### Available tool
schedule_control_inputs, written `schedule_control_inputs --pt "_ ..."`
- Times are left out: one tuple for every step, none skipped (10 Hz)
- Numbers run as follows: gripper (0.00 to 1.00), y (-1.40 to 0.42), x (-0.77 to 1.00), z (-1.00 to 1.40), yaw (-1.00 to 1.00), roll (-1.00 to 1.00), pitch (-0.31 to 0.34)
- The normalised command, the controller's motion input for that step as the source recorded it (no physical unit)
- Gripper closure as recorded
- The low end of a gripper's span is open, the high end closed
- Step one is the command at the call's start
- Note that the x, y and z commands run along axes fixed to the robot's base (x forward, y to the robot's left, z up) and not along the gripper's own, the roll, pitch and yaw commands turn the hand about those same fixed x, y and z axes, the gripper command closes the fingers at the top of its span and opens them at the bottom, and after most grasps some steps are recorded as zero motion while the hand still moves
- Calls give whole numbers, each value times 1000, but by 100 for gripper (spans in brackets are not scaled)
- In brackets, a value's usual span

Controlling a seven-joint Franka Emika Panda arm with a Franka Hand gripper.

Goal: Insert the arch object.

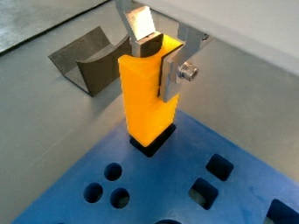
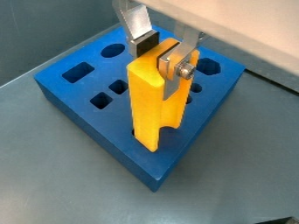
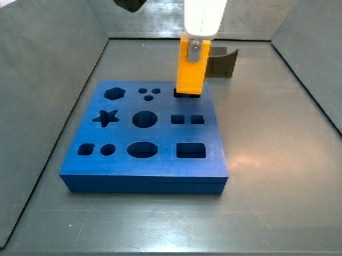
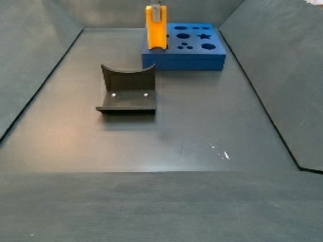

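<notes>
The arch object [image 1: 147,96] is a tall orange-yellow block held upright, with a curved notch at its lower end [image 2: 149,105]. My gripper [image 1: 158,59] is shut on its top, one silver finger [image 1: 145,26] on each side; it also shows in a wrist view [image 2: 162,57]. The block stands over a dark rectangular hole [image 1: 151,145] near a corner of the blue board [image 1: 140,188]. Its lower end is at the hole's mouth; how deep it sits I cannot tell. In both side views the block [image 3: 193,68] [image 4: 155,26] rises from the board's edge [image 3: 147,170] [image 4: 202,59].
The board has several other holes: round, square, a star [image 3: 106,119] and a hexagon [image 3: 115,94]. The dark fixture [image 4: 127,90] stands on the grey floor apart from the board; it also shows behind the block [image 3: 225,60] [image 1: 87,61]. Grey walls enclose the floor.
</notes>
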Motion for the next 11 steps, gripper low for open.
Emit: schedule_control_inputs --pt "100 -231 0 0 197 13 -1" --pt "100 -217 -29 0 371 30 -16" --pt "100 -163 0 -40 394 9 -21" --pt "100 0 0 -94 260 13 -19" --pt "100 0 0 -129 197 17 -16" --pt "100 43 0 -114 43 0 0" --pt "100 51 0 -71 -60 0 0" --pt "100 49 0 -71 -117 0 0" --pt "100 60 0 -103 -117 0 0" --pt "100 46 0 -140 -154 0 0" --pt "100 69 0 -126 -246 0 0"
